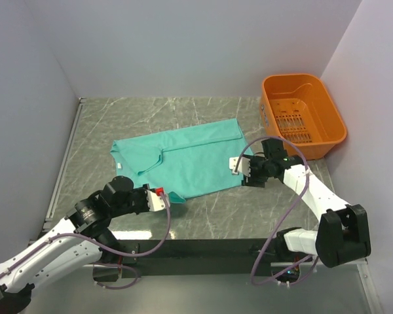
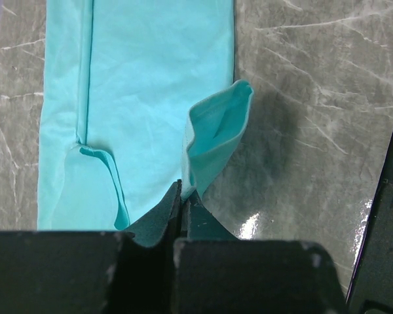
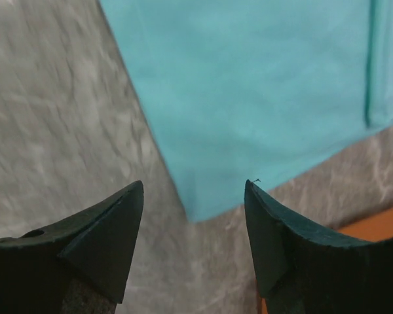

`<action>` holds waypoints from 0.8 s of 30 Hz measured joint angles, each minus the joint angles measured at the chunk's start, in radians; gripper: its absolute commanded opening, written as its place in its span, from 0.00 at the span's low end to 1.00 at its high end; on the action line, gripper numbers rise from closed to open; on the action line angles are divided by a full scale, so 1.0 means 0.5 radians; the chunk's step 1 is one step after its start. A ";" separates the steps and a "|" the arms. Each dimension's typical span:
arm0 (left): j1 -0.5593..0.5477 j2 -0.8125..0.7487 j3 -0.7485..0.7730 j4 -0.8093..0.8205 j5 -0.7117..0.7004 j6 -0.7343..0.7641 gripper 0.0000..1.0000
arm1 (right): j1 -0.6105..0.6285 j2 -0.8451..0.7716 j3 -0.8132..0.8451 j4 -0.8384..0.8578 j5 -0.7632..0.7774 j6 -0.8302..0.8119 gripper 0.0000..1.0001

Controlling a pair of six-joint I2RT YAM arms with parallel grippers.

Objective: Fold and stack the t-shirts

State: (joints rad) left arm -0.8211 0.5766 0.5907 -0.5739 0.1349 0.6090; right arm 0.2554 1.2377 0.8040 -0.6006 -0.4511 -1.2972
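On the grey marble table the teal t-shirt lies flat in the middle, its long axis running left to right in front of me. My left pincer is clamped on a raised fold at its near edge. My right pincer hangs wide above the shirt's right near corner, with the orange basket beyond.

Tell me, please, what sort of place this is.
Most likely a robotics lab test cell: plain white walls enclose a marble-patterned table, a left arm and a right arm stand at its near edge, and the props are a teal t-shirt and an orange basket.
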 measured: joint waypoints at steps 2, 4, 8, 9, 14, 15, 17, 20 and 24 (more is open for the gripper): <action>-0.002 -0.008 0.000 -0.001 0.000 0.000 0.00 | -0.061 0.008 -0.053 -0.001 0.063 -0.104 0.66; -0.002 -0.012 0.000 -0.002 0.000 0.000 0.00 | -0.111 0.038 -0.066 -0.007 0.121 -0.204 0.63; -0.002 -0.027 -0.005 -0.014 0.000 -0.001 0.00 | -0.188 0.139 -0.066 0.004 0.195 -0.341 0.62; -0.002 -0.038 -0.009 -0.018 0.000 -0.001 0.00 | -0.198 0.166 -0.068 0.009 0.217 -0.369 0.62; -0.002 -0.060 -0.021 -0.029 0.000 0.000 0.00 | -0.211 0.263 -0.088 0.037 0.287 -0.439 0.60; -0.002 -0.060 -0.021 -0.029 0.000 -0.001 0.00 | -0.211 0.279 -0.089 0.043 0.293 -0.442 0.60; -0.003 -0.060 -0.022 -0.029 0.000 0.000 0.00 | -0.211 0.316 -0.089 0.057 0.304 -0.447 0.57; -0.003 -0.060 -0.022 -0.029 0.001 -0.001 0.00 | -0.211 0.363 -0.089 0.076 0.320 -0.452 0.53; -0.003 -0.059 -0.022 -0.029 0.000 -0.003 0.00 | -0.211 0.436 -0.090 0.112 0.343 -0.453 0.48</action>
State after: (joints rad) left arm -0.8227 0.5472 0.5797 -0.5884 0.1349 0.6075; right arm 0.1497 1.4559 0.7589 -0.5446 -0.2794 -1.5238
